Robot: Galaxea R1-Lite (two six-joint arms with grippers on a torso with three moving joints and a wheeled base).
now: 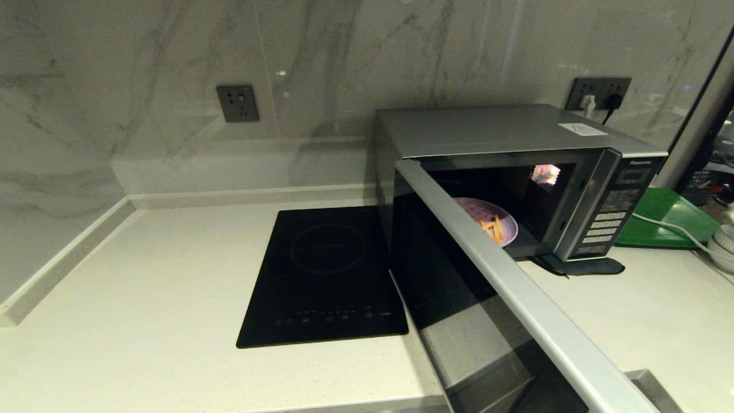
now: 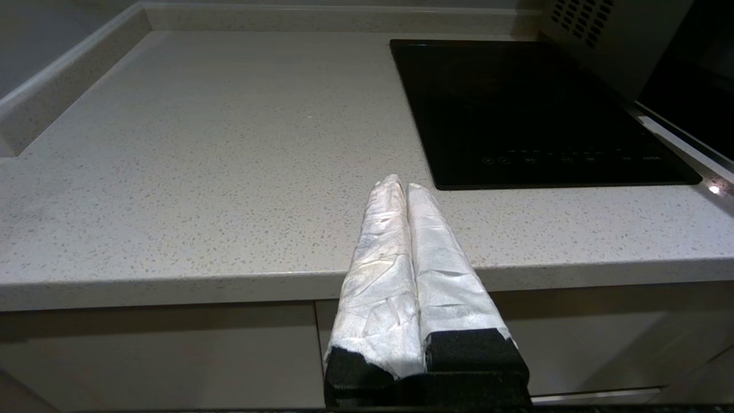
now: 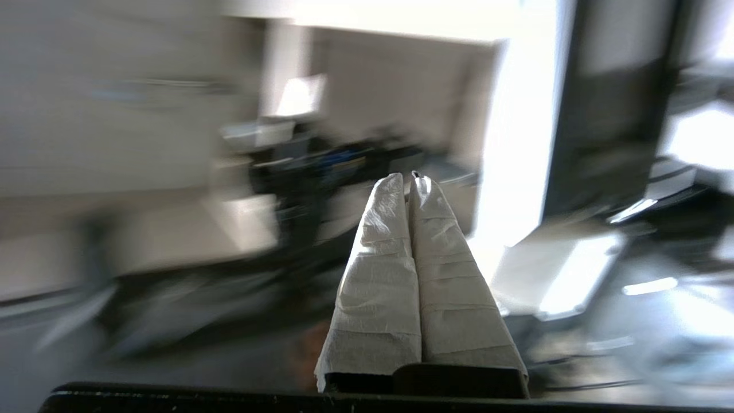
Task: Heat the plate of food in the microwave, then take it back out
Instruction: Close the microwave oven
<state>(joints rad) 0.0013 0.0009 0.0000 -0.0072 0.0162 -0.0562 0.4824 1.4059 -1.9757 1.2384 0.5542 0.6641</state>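
The head view looks down and forward over the countertop (image 1: 143, 275) from above its front edge, toward the back wall. The left wrist view sits low, just off that front edge, facing the back left corner; both share the cooktop (image 1: 324, 275). The right wrist view faces away into the room.

So the tabletop (image 1: 143, 275) is a pale speckled stone slab running into a marble-look wall corner. Sitting right on it: a flat black induction cooktop (image 1: 324, 278), with the microwave (image 1: 493, 137) just beside it, door swung open. Past the microwave there's a green tray (image 1: 668, 221), plus some white bowls (image 1: 723, 244) at the far edge.
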